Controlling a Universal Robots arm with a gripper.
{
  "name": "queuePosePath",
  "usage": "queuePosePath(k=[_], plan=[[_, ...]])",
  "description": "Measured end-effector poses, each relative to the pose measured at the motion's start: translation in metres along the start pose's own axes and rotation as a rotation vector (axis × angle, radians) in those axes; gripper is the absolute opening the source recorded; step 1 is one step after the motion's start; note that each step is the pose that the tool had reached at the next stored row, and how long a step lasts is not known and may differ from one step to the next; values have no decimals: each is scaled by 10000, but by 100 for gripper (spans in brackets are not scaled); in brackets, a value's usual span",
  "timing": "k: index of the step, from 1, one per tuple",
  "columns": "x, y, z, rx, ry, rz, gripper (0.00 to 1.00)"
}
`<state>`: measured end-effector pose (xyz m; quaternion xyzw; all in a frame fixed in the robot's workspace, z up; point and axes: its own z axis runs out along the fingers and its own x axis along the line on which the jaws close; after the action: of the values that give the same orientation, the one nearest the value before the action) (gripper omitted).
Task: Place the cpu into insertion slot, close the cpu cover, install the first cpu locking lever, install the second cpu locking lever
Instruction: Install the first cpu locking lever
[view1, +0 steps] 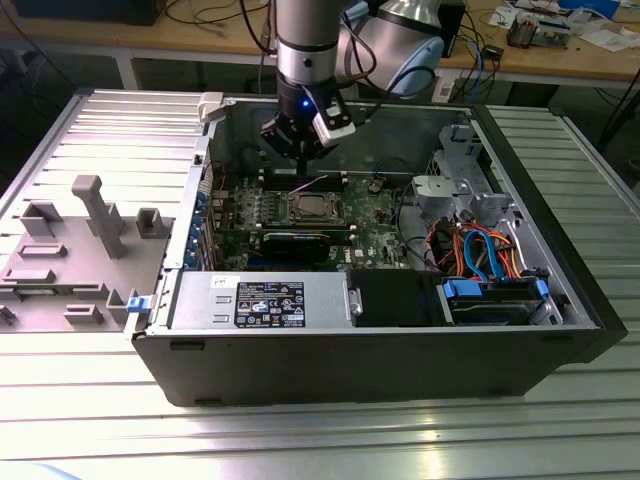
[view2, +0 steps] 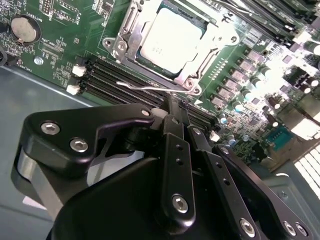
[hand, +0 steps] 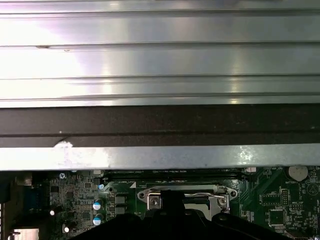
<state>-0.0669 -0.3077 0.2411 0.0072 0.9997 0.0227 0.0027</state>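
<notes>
The cpu (view2: 170, 35), a silver-topped square chip, lies in the insertion slot (view1: 313, 208) on the green motherboard. The cpu cover (view2: 121, 46) lies flat over it as a silver frame, with the chip showing through its window. A thin wire locking lever (view2: 145, 88) stands partly raised at the socket's edge on the gripper's side. My gripper (view2: 175, 102) is shut, and its black tips sit right at this lever, touching or nearly touching it. In the exterior view the gripper (view1: 303, 170) hangs just behind the socket. In the first wrist view the lever (hand: 200, 195) crosses the cover (hand: 152, 200).
The motherboard (view1: 375, 215) sits inside an open black computer case (view1: 350, 360). Black memory slots (view2: 115, 75) lie beside the socket. A power supply (view1: 260, 300) and a drive bay with orange and blue cables (view1: 480, 250) stand at the front. A grey fixture tray (view1: 80, 240) rests at the exterior view's left.
</notes>
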Motion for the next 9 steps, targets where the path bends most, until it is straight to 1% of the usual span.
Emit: queuePosePath(k=[5,7,9], plan=[[-56,9,37,-2,8,-193,11],[-63,14,46,-2,11,-254,11],[-77,17,58,-2,18,-409,11]])
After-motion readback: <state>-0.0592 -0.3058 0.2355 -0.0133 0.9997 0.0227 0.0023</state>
